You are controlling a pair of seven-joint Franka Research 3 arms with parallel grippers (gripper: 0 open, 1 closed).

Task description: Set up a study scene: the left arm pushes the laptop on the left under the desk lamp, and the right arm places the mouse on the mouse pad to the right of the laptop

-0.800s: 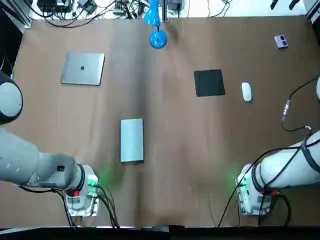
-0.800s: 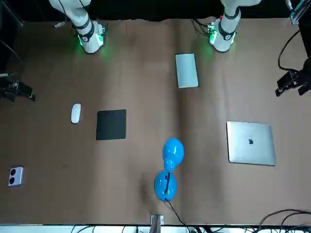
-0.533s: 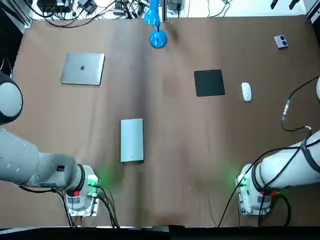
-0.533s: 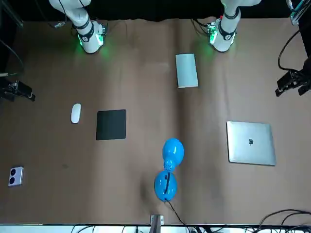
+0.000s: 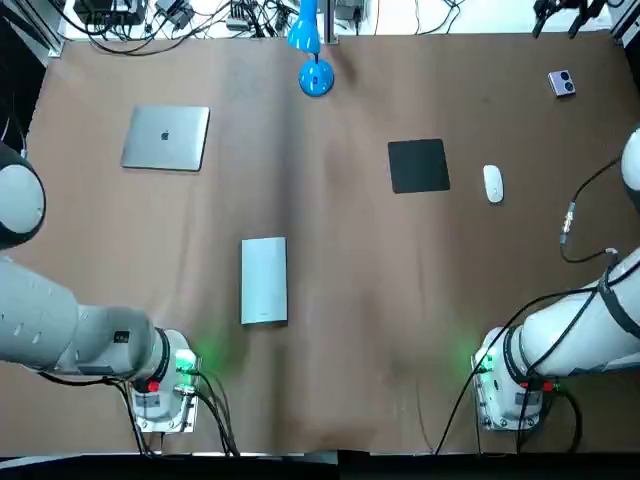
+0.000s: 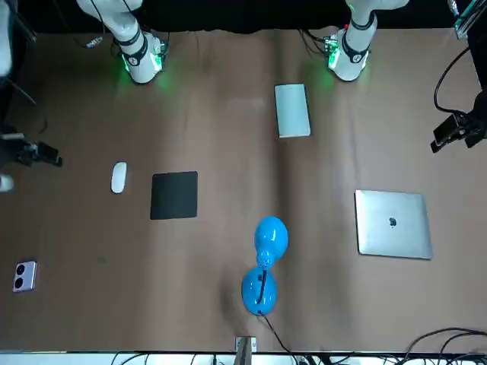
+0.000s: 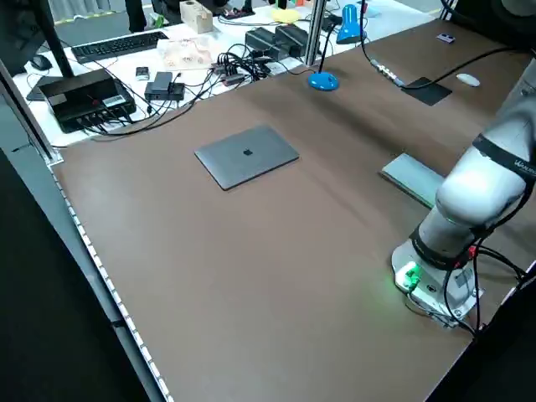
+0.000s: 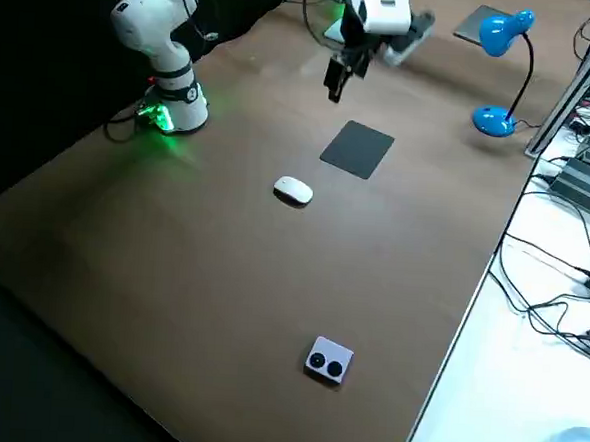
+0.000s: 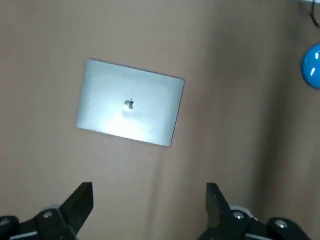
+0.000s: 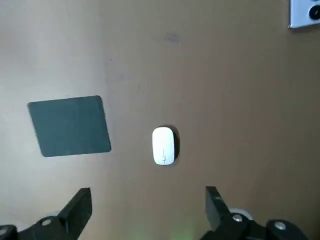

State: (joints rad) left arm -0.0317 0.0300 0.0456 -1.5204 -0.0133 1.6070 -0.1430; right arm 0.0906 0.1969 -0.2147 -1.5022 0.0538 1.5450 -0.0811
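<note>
nothing of the job is done yet, as i read it. my left gripper (image 9: 149, 207) hangs high over the table, jaws wide with nothing between them. below it the flat silver closed laptop (image 9: 131, 102) lies untouched on my left half of the table, well apart from the blue desk lamp (image 5: 316, 78). my right gripper (image 10: 147, 207) hangs likewise, jaws wide and empty, above the small white mouse (image 10: 163, 145). the mouse sits on bare table near the black square mouse pad (image 10: 70, 126), off its right side and not touching it. so both halves are left to do: pushing the laptop across to the lamp, and lifting the mouse onto the pad.

the surface is a brown matte table (image 5: 340, 330). nearest me are my two bases, each lit green. a little farther out, between them, lies a pale grey flat rectangular slab (image 5: 264, 280) that i judge has no part in the task. farther on, the laptop, pad and mouse lie in a rough row. beyond them the lamp stands at the middle of the far edge. in the far right corner is a small white box (image 5: 561, 83) with two dark round spots. past the edge, a white bench carries black cables (image 7: 230, 65), dark boxes and a black keyboard (image 7: 113, 46).
</note>
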